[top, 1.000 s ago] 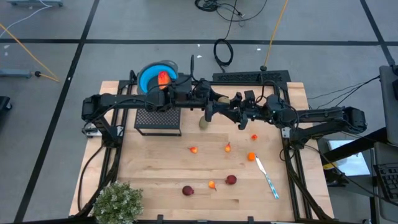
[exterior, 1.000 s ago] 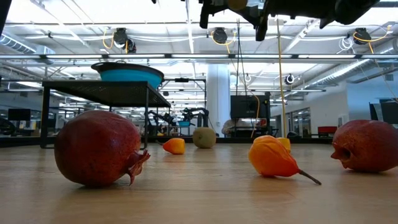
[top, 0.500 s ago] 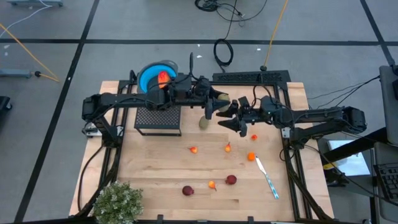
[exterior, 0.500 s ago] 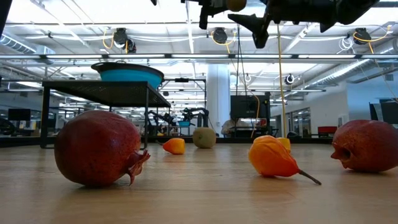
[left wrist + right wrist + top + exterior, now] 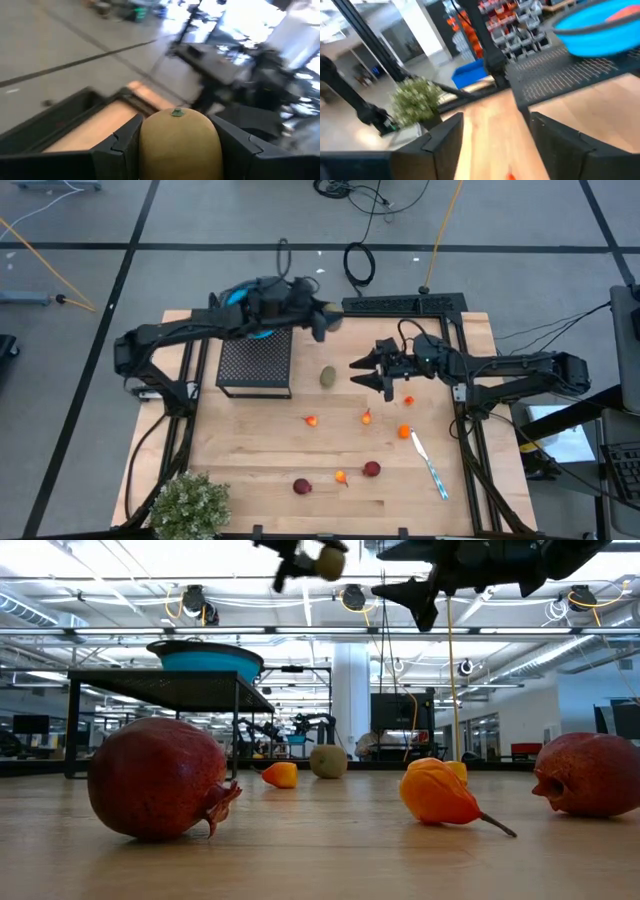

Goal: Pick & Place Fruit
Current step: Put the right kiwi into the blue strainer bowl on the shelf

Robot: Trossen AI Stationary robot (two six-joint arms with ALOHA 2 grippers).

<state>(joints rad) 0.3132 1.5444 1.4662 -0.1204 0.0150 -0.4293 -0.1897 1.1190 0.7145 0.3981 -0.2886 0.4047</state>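
Note:
My left gripper (image 5: 322, 318) is high over the table's far edge, just right of the blue bowl (image 5: 236, 298), and is shut on an olive-brown oval fruit (image 5: 180, 142). The arm hides most of the bowl, which sits on a black mesh stand (image 5: 255, 365). The right wrist view shows a red-orange piece (image 5: 625, 12) in the bowl. My right gripper (image 5: 366, 371) hovers open above mid-table, touching nothing. On the wood lie a second olive-brown oval (image 5: 328, 377), two dark red balls (image 5: 302, 486) (image 5: 372, 469) and several orange bits (image 5: 404, 432). My left gripper pinches the olive-brown oval by its two long sides (image 5: 145, 145), one finger (image 5: 117, 147) on each side, with its stem end (image 5: 176, 112) pointing away from the wrist. The fingers reach roughly level from the table's left. The fruit (image 5: 328, 562) is lifted clear, high above the table.
A bushy green plant (image 5: 190, 505) stands at the near left corner. A slim white and blue utensil (image 5: 428, 465) lies toward the near right. A black frame (image 5: 400, 304) runs along the far edge. Bare wood shows between the scattered fruit.
My left arm has swung from above mid-table toward the far left, toward the blue bowl, carrying the olive-brown oval with it. My right gripper has sunk a little, and the two grippers now stand apart.

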